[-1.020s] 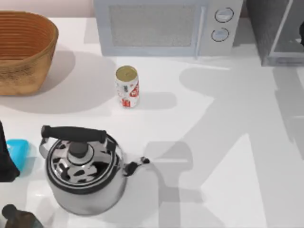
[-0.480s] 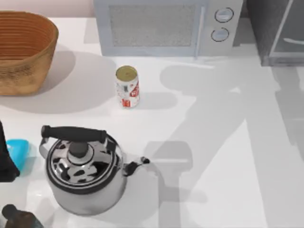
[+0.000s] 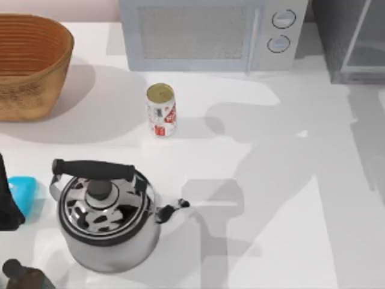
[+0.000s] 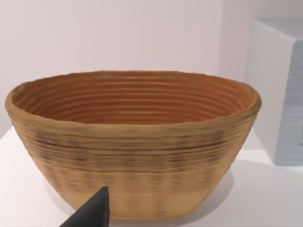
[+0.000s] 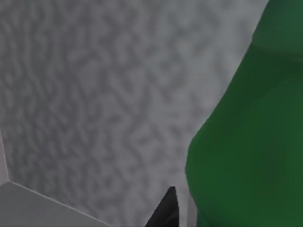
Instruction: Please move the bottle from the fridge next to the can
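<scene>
1 green translucent plastic bottle (image 5: pixel 251 137) looms against the dark grey fridge (image 3: pixel 355 42) wall, at the table's far right corner. Right gripper grasp unclear; likely reaching. Next: pinch, withdraw toward the white red-marked can (image 3: pixel 161 110). Left arm parked by the woven basket (image 4: pixel 132 146).

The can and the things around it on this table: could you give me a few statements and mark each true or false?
1. The can stands upright in front of the microwave. True.
2. The kettle lies tipped on its side. False: it stands upright, handle on top.
3. The basket is at the table's right side. False: it is at the left, far corner.
4. The green bottle looms close in the right wrist view, against a grey speckled wall. True.
5. The bottle stands beside the can. False: nothing green stands near it.
</scene>
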Available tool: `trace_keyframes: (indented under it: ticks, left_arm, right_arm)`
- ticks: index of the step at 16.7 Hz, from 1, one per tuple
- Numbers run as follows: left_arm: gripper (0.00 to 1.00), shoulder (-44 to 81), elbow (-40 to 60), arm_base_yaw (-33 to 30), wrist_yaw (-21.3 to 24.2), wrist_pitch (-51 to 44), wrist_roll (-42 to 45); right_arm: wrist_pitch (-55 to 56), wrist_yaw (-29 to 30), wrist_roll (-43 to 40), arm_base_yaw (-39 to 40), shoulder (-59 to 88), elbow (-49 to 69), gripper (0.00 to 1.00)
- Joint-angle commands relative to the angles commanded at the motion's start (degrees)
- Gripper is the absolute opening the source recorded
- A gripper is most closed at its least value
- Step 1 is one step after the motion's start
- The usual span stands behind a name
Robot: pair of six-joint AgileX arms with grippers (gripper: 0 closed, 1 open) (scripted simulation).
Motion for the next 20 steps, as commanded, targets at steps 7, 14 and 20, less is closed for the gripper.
trace_keyframes:
  ticks: [7, 14, 20]
  left_arm:
    - [1.0, 0.0, 0.0, 0.0, 0.0, 0.0, 0.0]
    - [1.0, 0.0, 0.0, 0.0, 0.0, 0.0, 0.0]
    - [1.0, 0.0, 0.0, 0.0, 0.0, 0.0, 0.0]
  right_arm:
    - [8.9, 0.2, 0.3, 0.4, -12.8, -21.7, 0.0]
    - [11.7, 0.2, 0.3, 0.5, -17.0, -28.6, 0.0]
    - [13.0, -5.5, 1.3, 6.4, -13.3, -27.6, 0.0]
